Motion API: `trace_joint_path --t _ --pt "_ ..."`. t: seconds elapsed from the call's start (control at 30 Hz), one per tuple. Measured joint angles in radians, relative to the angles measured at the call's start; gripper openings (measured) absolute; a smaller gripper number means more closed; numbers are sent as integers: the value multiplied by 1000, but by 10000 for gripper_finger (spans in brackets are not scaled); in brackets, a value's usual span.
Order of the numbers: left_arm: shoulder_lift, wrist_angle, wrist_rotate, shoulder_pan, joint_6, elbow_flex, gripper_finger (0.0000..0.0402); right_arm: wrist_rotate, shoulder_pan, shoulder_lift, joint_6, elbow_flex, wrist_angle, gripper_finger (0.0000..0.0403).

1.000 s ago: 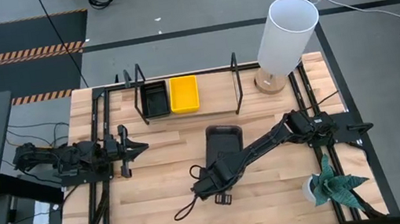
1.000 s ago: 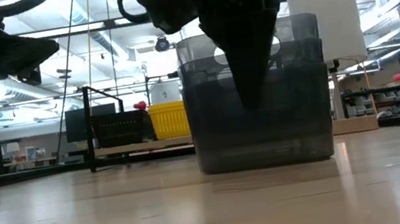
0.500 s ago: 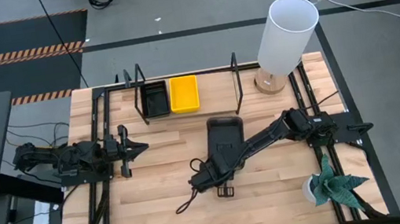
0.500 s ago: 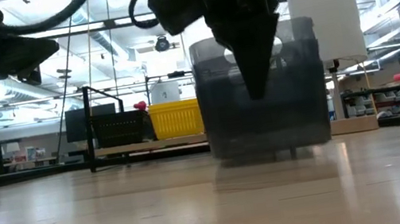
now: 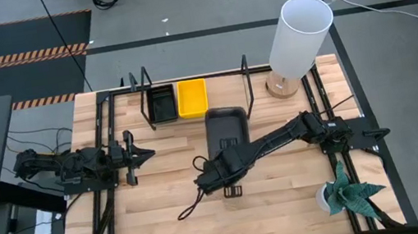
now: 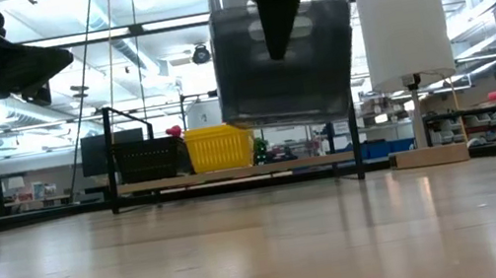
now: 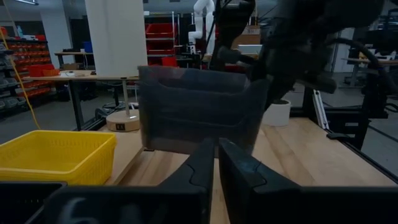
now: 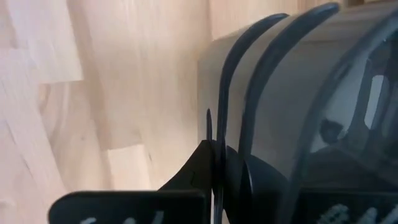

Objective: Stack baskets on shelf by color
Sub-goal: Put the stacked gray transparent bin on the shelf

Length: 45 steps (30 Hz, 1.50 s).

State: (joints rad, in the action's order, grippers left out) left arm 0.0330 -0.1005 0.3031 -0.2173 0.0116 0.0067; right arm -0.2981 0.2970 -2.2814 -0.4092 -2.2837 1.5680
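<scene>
The wooden table (image 5: 165,215) carries everything, and places here are given from the shelf (image 5: 228,107), the long light board with black upright brackets along the table's far edge. A white lamp (image 5: 298,35) stands just beside the shelf's right end. The right gripper (image 5: 225,149) sits in front of the shelf's middle, its fingers pinched tight on the near rim of a dark grey basket (image 5: 225,127); the low view shows that basket (image 6: 282,52) lifted clear of the tabletop, tilted, just short of the shelf. On the shelf, a black mesh basket (image 5: 161,104) and a yellow basket (image 5: 192,98) sit touching, side by side. The left gripper (image 5: 141,154) waits nearly closed and empty, off the shelf's left end, near the table's left side.
</scene>
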Motion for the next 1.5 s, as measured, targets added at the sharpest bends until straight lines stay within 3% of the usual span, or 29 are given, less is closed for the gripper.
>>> trace_joint_path --t 0.5,0.67,1.5 --pt "0 0 0 0 0 0 36 61 -149 34 140 -2 4 16" --pt "0 0 0 0 0 0 29 178 -157 57 95 -5 4 16" --pt "0 0 0 0 0 0 29 143 -321 70 177 -2 3 16"
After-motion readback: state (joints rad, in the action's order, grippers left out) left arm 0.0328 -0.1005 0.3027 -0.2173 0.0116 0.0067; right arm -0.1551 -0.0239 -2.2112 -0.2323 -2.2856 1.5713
